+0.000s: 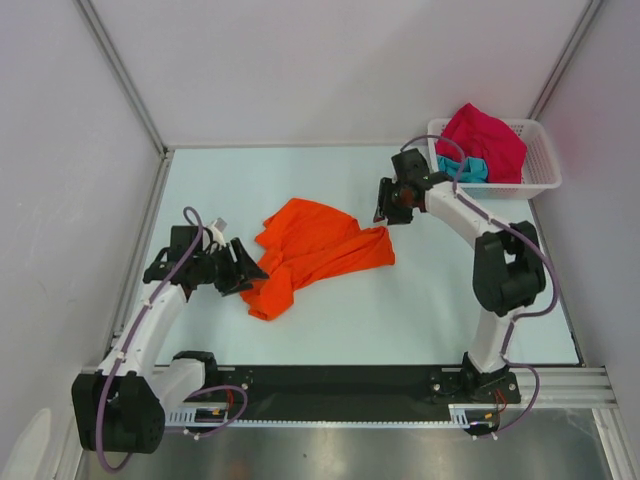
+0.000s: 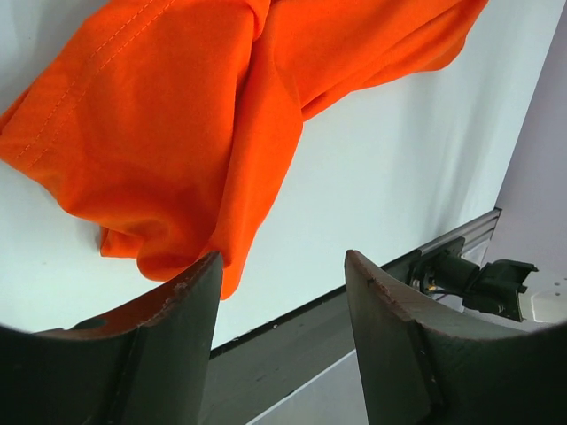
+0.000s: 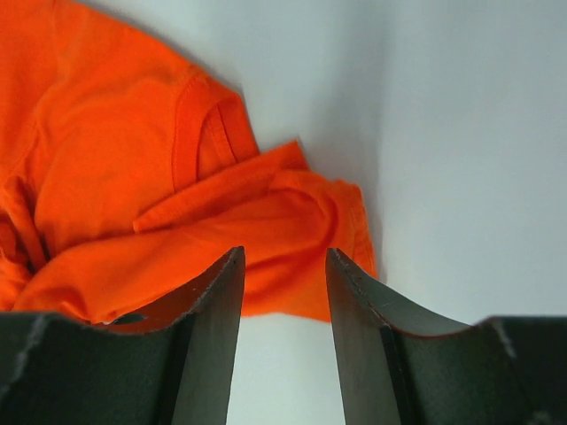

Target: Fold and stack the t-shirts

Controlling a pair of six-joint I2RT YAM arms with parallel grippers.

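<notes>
While poised released and empty, with orange t-shirt point(image 1: 318, 248) crumpled on desk point(image 1: 420, 310) just ahead of left tool point(image 1: 250, 270) and below right tool point(image 1: 384, 212), beware pinching doubled folds, dragging cloth into a wad.

Both arms reach forward, elbows bent. The left gripper point(image 1: 248, 268) sits low, fingers point(image 2: 168, 354) parted and empty; the right gripper point(image 1: 386, 211) likewise, tilted down.

A pale mint table point(image 1: 430, 310) fills the enclosure. Plain white walls point(image 1: 330, 60) rise behind and beside it, joined by grey metal posts point(image 1: 120, 70). A black strip point(image 1: 340, 385) runs along its near edge. Lighting is soft and even.
</notes>
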